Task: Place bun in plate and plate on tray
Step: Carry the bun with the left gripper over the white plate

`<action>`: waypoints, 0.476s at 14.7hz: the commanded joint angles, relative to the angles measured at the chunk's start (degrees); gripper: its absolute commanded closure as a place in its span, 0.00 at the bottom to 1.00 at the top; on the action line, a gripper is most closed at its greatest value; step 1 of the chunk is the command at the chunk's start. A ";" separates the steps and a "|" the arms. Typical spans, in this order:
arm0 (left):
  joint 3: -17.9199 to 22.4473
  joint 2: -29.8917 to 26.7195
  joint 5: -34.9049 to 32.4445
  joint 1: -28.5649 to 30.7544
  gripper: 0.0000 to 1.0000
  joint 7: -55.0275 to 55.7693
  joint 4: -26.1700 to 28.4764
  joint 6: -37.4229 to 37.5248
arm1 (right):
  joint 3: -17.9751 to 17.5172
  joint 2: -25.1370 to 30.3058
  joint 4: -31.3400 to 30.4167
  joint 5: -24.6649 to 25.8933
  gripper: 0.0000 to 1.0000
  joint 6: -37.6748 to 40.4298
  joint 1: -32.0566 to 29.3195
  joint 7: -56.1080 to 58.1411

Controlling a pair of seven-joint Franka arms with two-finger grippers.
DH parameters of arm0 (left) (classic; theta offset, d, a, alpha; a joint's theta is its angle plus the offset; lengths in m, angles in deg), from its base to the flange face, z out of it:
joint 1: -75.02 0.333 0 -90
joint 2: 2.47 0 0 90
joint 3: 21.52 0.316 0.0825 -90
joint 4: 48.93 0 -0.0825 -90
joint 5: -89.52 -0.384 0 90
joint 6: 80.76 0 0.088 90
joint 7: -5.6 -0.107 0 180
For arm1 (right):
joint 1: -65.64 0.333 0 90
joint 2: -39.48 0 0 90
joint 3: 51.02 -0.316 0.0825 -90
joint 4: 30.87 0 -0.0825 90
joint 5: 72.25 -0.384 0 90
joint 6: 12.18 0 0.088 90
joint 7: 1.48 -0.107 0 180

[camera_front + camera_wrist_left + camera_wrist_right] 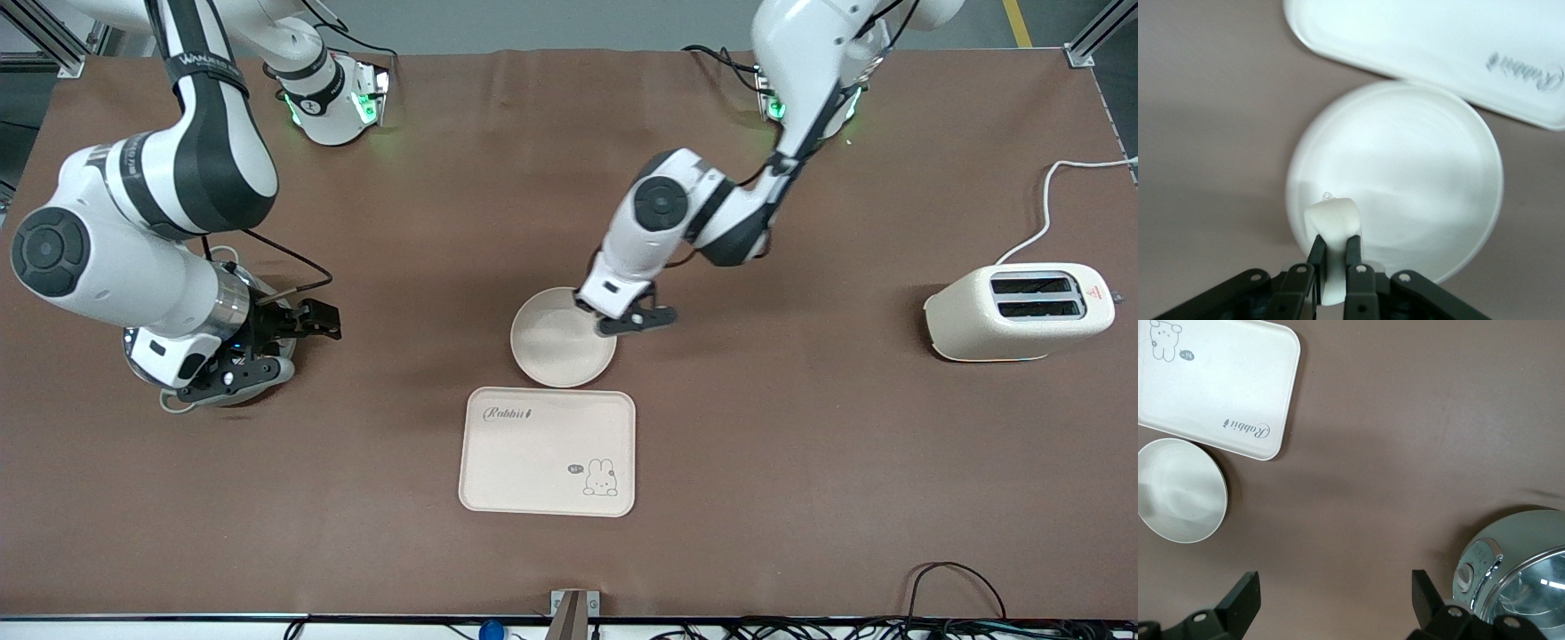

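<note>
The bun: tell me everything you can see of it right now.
The bun is a small cream-white, stubby rounded lump with a smooth, soft-looking surface. It is pinched between the black fingers of the left end effector, its rounded top sticking out past the fingertips. It hangs over the rim of the round, shallow cream-white plate, not yet set down in it. The front view hides it under the arm.

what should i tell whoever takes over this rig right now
Left gripper: shut on the bun, over the plate's rim.
Right gripper: open, empty, waiting over a metal appliance at the right arm's end of the table.
Plate: empty, on the table beside the tray, farther from the front camera.
Done: bun picked up.
Left: set the bun in the plate, then move the plate onto the tray.
</note>
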 commanded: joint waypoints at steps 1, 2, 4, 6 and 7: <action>0.88 6.94 -0.97 -1.56 0.21 3.49 -7.49 0.32 | 0.03 1.76 -0.66 -0.82 0.00 0.77 -0.89 0.55; 0.97 7.12 -2.54 -2.00 0.01 3.59 -7.50 -0.21 | -0.05 2.38 -0.66 -0.82 0.00 1.56 -0.55 -0.23; 0.97 6.95 -5.45 -2.53 0.00 5.77 -7.50 -0.30 | -0.05 2.90 -0.66 -0.82 0.00 2.70 -0.80 -0.15; 1.14 6.34 -6.59 -2.09 0.00 7.72 -7.50 0.84 | 0.21 4.48 -0.57 -0.91 0.00 5.68 -2.03 0.46; 1.23 5.64 -8.77 -1.57 0.00 7.20 -7.67 2.67 | 0.21 4.66 -0.22 -0.91 0.00 6.04 -2.73 0.55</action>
